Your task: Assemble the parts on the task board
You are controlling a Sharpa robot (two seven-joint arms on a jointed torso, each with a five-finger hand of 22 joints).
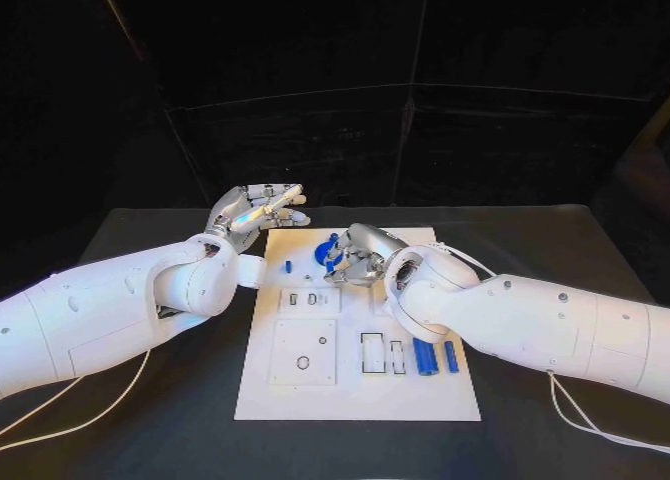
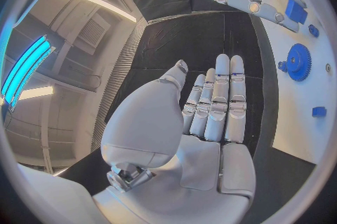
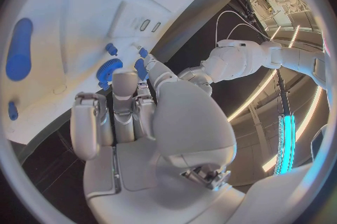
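The right hand (image 1: 361,255) hovers over the far end of the white board (image 1: 357,400), its fingers curled down and pinching a small blue block (image 2: 295,10) that shows plainly in the left wrist view. Just beside it on the board stands a blue gear (image 1: 329,250), with a small blue peg (image 1: 288,266) a little nearer the robot. The left hand (image 1: 256,212) holds nothing; it rests off the board's far left corner with its fingers straight and close together. Two blue bars (image 1: 435,355) lie near the board's right edge, beside a row of slots (image 1: 373,352), and a grey plate (image 1: 304,351) with holes sits on the left. The step in hand looks like seating the pinched block near the gear. To do it well, the right hand should keep the block square to its seat, lower slowly, and avoid knocking the gear. The left hand could steady the board's edge.
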